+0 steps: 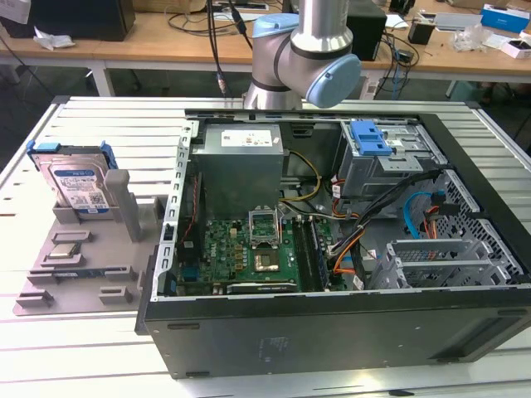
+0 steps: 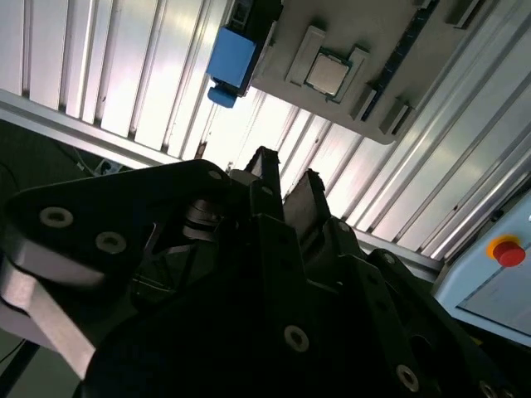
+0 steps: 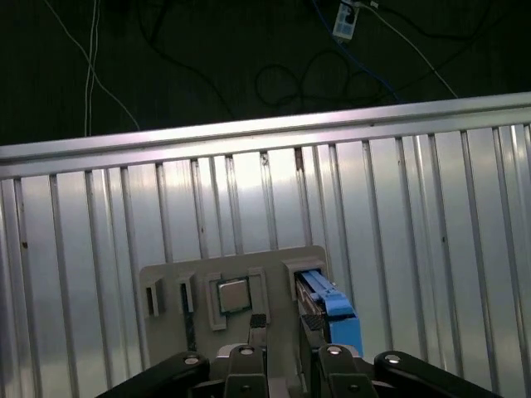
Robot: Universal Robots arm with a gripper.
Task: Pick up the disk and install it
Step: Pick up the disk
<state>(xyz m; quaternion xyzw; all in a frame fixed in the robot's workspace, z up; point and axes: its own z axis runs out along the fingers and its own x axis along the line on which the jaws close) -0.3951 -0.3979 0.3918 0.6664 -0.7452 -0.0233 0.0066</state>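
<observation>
Standing on edge in a grey plastic holder point(image 1: 124, 203), the flat silver, blue-framed disk point(image 1: 79, 178) is untouched; the black gripper point(image 3: 283, 323) hangs well apart, jaws spread, empty; an off-centre pinch could jam it in its slot.

Nothing can be read: the white-and-blue label point(image 1: 84, 191) on the disk point(image 1: 76, 178), near the table's point(image 1: 108, 124) edge at the exterior view's left, and the white sticker point(image 1: 249, 139) on the power supply point(image 1: 236, 178) show only illegible print.
</observation>
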